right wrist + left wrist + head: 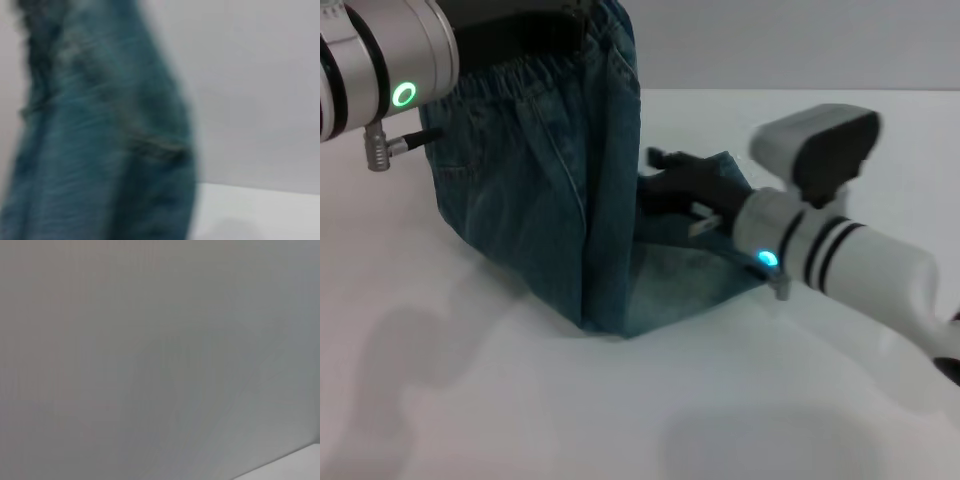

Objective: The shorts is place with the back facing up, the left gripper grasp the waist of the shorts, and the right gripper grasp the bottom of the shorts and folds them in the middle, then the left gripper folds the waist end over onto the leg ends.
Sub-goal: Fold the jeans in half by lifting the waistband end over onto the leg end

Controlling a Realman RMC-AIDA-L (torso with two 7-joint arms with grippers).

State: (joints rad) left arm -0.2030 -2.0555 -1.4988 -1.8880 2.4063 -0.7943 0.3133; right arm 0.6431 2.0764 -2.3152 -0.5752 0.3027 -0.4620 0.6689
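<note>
Head view: one shorts (550, 210), two claws.

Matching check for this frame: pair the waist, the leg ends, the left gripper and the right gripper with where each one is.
1. waist
2. leg ends
3. left gripper
4. right gripper

A. low, at the denim on the table
B. raised, at the picture's top
C. lying on the table
D. lifted, ruffled band hanging

Pairs: 1-D, 2-C, 3-B, 4-A
</note>
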